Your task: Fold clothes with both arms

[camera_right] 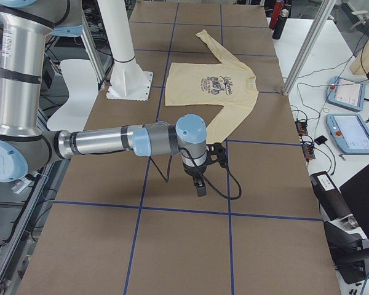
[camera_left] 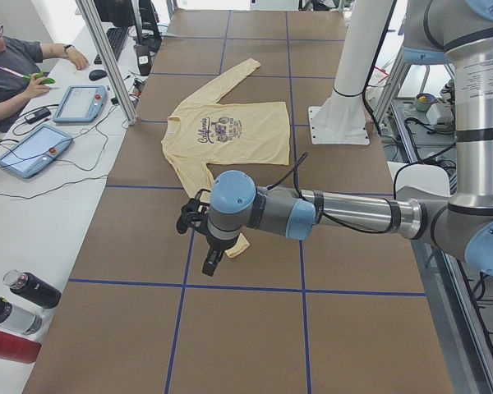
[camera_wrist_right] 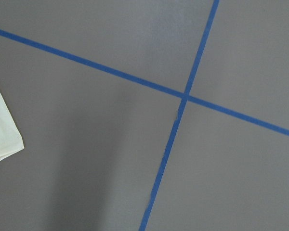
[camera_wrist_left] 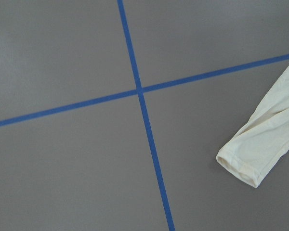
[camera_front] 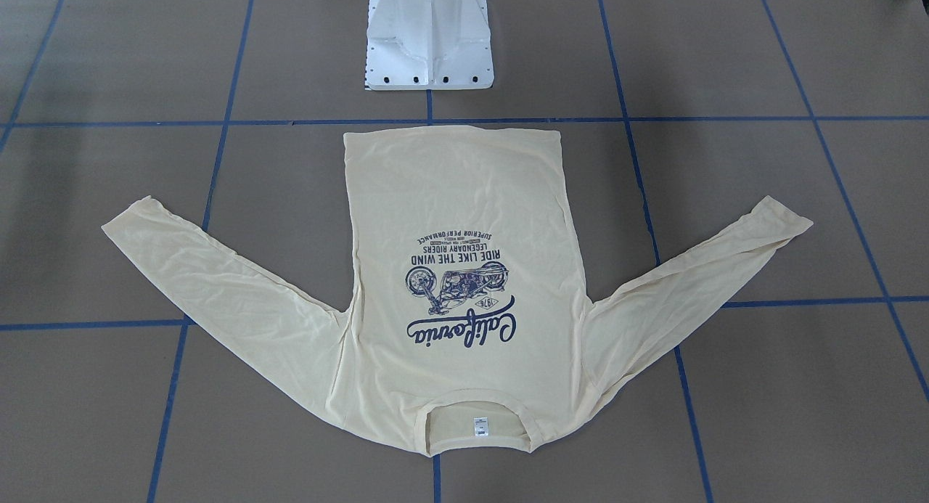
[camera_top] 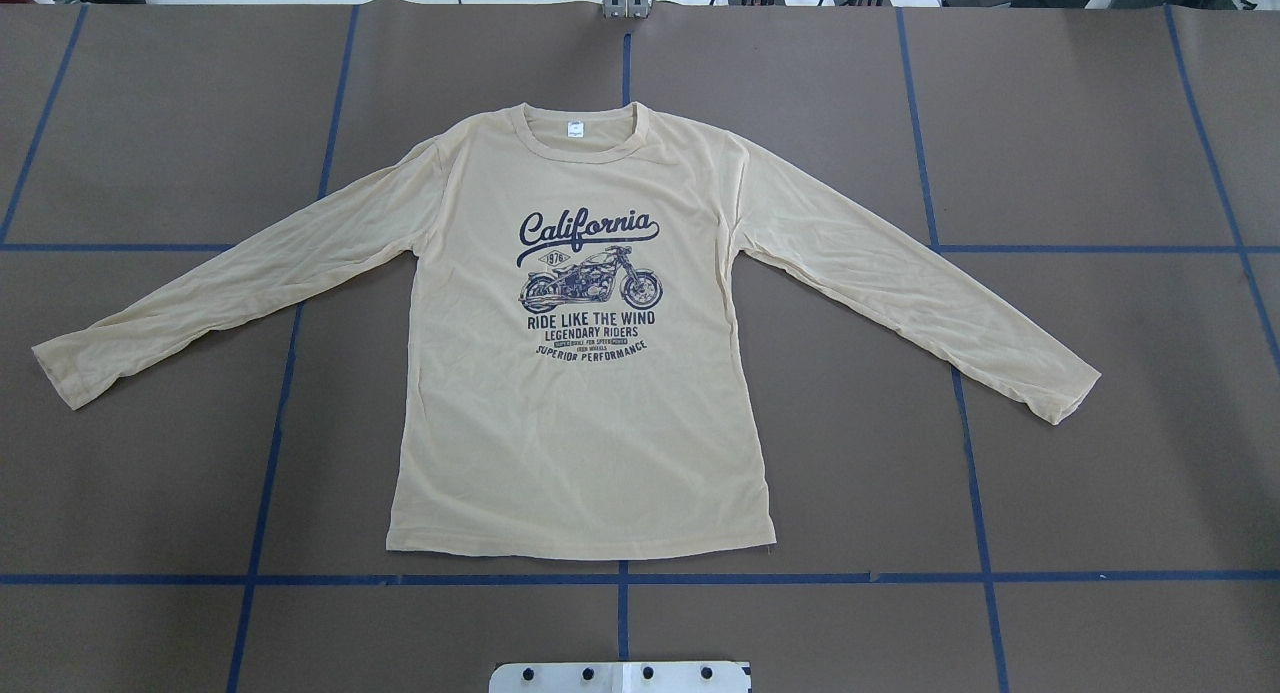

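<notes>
The fingers of the left gripper (camera_left: 210,263) and the right gripper (camera_right: 200,186) showed only in the side views, so I cannot tell whether they were spread or closed. Neither touched the shirt (camera_top: 580,423).

In the overhead view the shirt lay flat at the middle of the table (camera_top: 1100,473), print up. Its collar was at twelve o'clock and its hem at six, with the sleeves running out toward eight and four.

By my reading no fold had been made, so the whole job was left.

The table was brown and matte, crossed by blue tape (camera_top: 300,579). A white pedestal (camera_front: 430,46) stood at the hem end. On a side bench were control pads (camera_left: 80,103) and bottles (camera_left: 16,316), with a person (camera_left: 8,70) sitting there.
</notes>
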